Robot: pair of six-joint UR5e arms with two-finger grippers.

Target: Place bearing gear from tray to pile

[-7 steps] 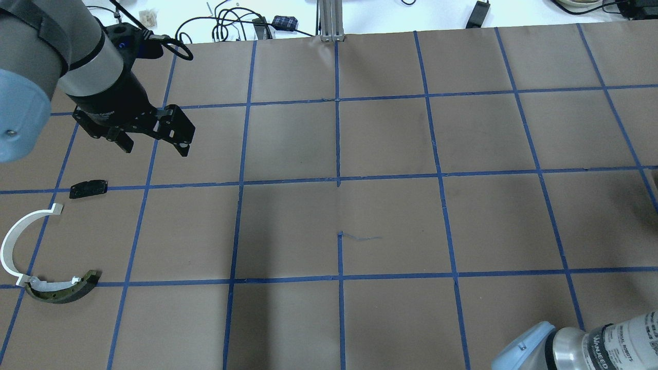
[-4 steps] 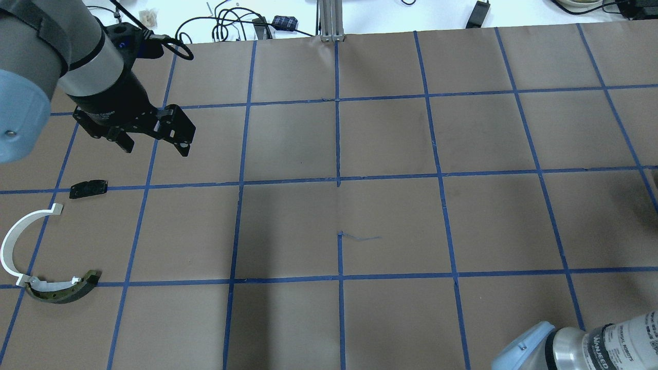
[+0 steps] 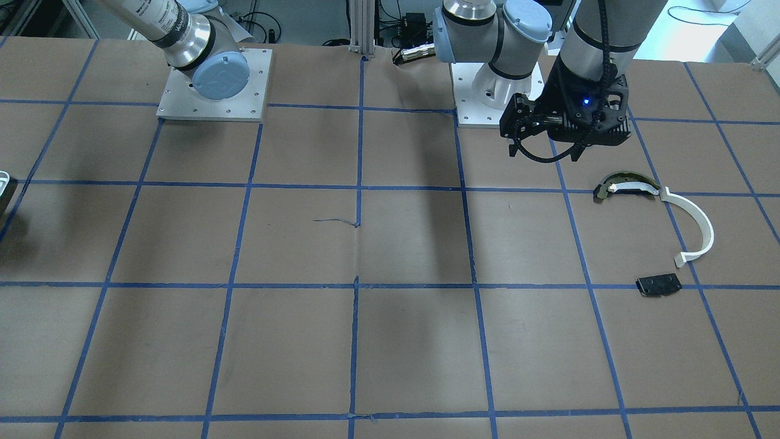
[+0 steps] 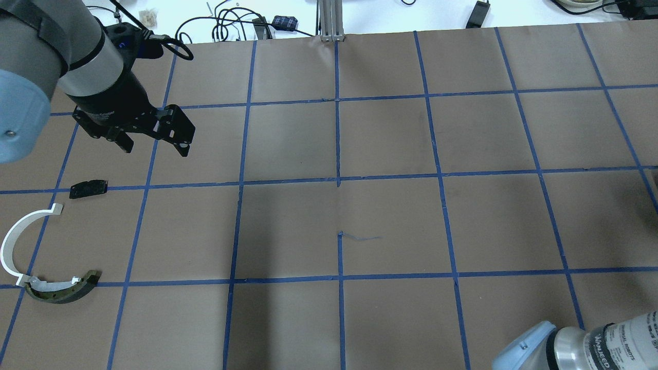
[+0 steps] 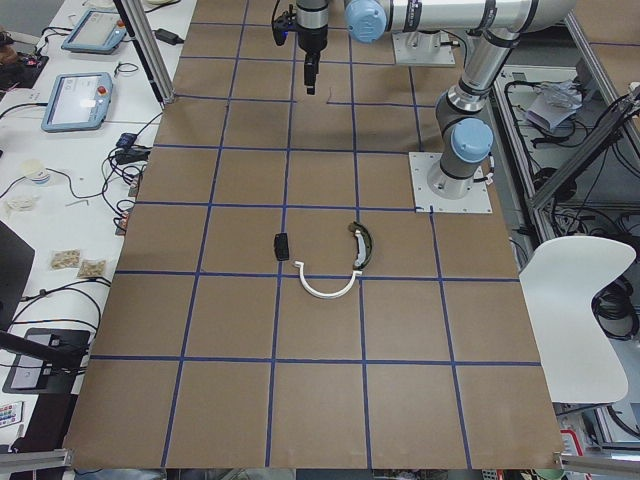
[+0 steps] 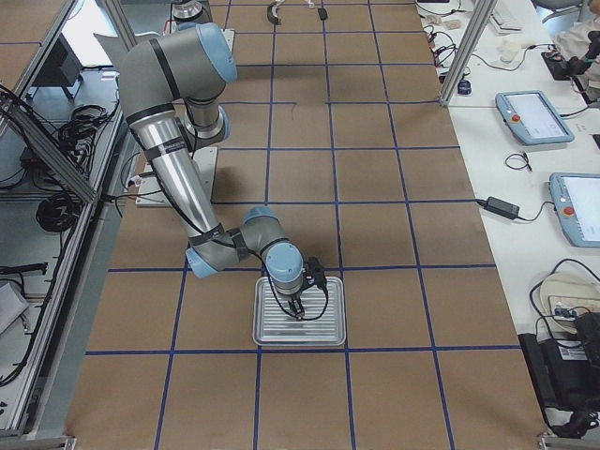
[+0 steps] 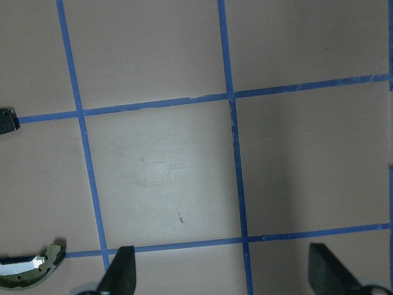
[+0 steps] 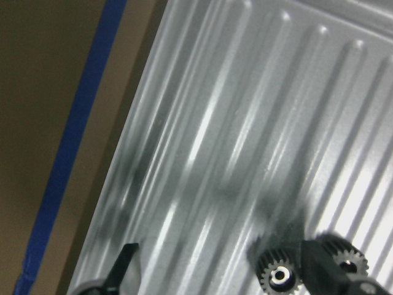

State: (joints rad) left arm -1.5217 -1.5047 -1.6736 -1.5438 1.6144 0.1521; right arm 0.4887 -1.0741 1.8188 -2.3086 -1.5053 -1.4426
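The tray (image 8: 202, 153) is ribbed bare metal, silvery and glossy, its ridges catching bright streaks of light. On the tray, the bearing gear (image 8: 279, 275) is matt black with fine teeth and a shiny metal hub. Around the tray, the table (image 4: 390, 216) is covered in matt brown paper, faintly creased and crossed by smooth blue tape (image 4: 337, 139). Well apart from the tray, the white arc strip (image 4: 5, 246) looks like smooth plastic, the olive-and-black curved piece (image 4: 61, 295) is dull, and the flat black plate (image 4: 88, 188) is matt.

Wide open table (image 4: 390, 221) between tray (image 6: 330, 328) and pile (image 4: 56, 296), left end effector (image 4: 155, 151) overhead beside it
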